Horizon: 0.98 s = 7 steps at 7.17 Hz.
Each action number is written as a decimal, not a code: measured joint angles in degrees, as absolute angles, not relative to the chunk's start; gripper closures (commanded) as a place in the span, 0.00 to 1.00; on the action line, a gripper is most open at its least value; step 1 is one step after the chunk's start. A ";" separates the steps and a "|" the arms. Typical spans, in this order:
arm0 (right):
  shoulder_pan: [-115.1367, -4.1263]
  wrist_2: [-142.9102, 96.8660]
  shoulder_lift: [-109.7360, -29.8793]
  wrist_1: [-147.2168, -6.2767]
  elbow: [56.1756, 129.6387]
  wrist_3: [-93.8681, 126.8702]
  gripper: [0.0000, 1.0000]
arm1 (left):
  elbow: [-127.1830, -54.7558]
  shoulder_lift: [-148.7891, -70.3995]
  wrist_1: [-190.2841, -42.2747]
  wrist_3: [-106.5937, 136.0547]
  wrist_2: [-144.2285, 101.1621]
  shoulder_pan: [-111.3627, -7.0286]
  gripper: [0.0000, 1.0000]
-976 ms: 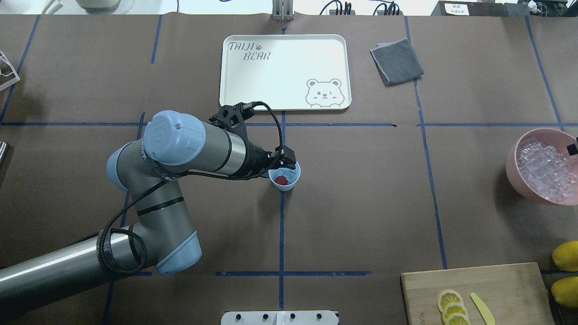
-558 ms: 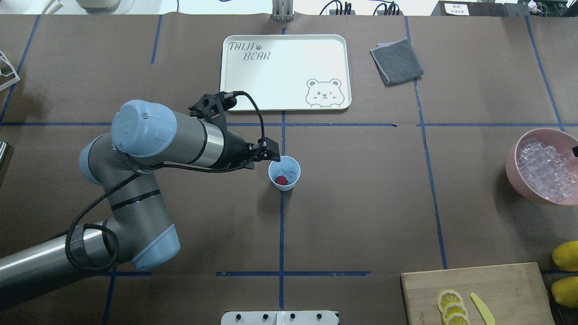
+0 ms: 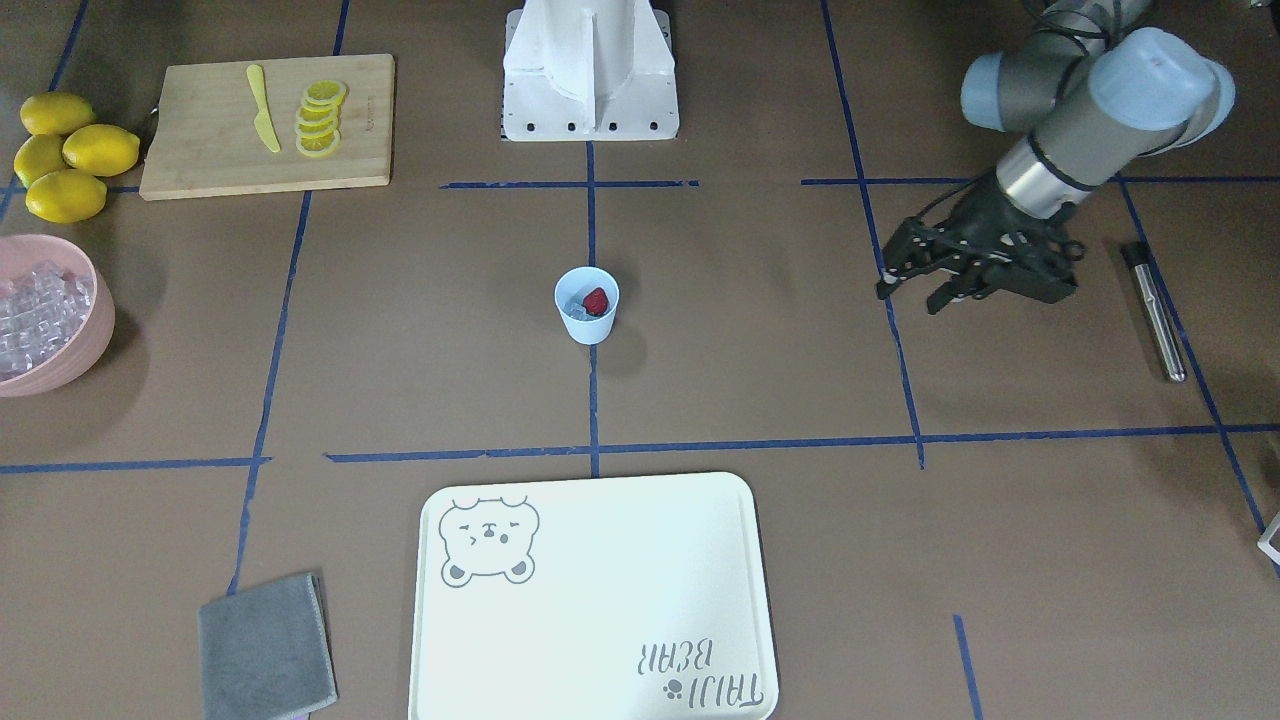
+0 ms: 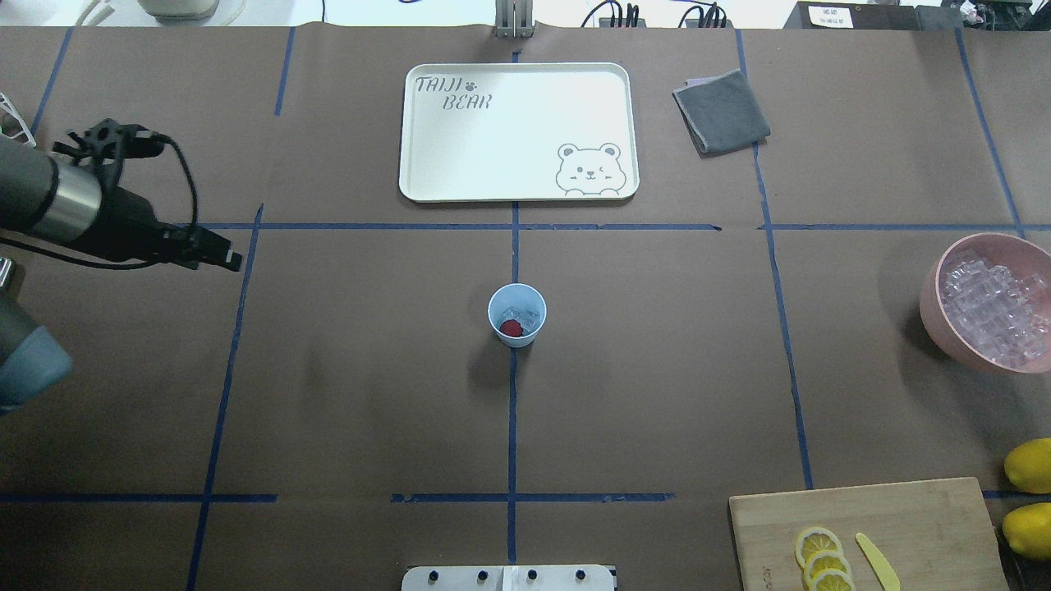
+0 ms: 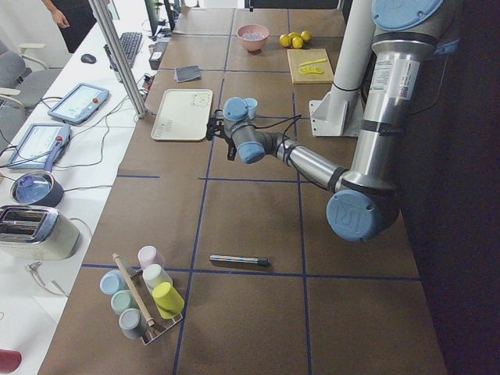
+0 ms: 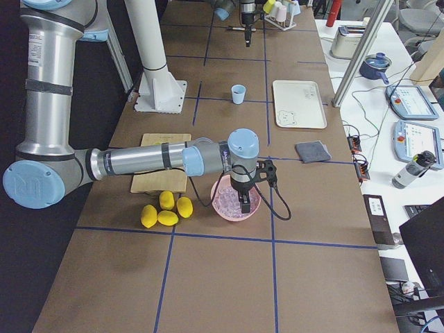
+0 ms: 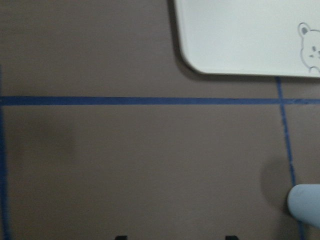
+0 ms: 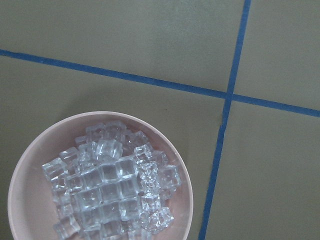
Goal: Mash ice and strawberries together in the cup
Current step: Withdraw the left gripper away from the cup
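Observation:
The light-blue cup (image 4: 530,300) stands at the table's middle, with a red strawberry (image 4: 511,328) and clear ice cubes (image 4: 522,314) inside. It also shows in the front view (image 3: 587,322), with the strawberry (image 3: 596,300) against its rim. My left gripper (image 4: 230,261) is open and empty, far to the cup's left above bare table; in the front view (image 3: 910,293) its fingers are spread. In the left wrist view, only the cup's edge (image 7: 306,207) shows at the lower right. My right gripper (image 6: 243,200) hovers over the pink bowl; I cannot tell whether it is open.
A pink bowl (image 4: 930,300) of ice sits at the right edge. A white tray (image 4: 517,131) and a grey cloth (image 4: 721,111) lie at the back. A cutting board (image 4: 903,517) with lemon slices and whole lemons (image 4: 1030,464) are at the front right. A metal rod (image 3: 1155,310) lies by the left arm.
My left arm has swung away from the cup, far to the left. The cup, strawberry and ice have stayed in place.

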<state>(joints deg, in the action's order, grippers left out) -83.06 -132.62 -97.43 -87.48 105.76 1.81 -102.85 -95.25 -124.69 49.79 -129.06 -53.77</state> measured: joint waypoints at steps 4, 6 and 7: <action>-85.99 -132.34 -97.64 -88.18 102.72 -4.45 0.00 | -90.15 -88.16 -120.53 23.14 -128.54 -67.02 0.27; -86.15 -132.36 -97.74 -88.14 102.87 -4.71 0.00 | -85.64 -89.45 -117.67 21.96 -125.95 -67.92 0.27; -86.18 -132.35 -97.78 -88.10 102.95 -4.74 0.00 | -83.75 -90.09 -117.48 21.92 -125.65 -67.98 0.27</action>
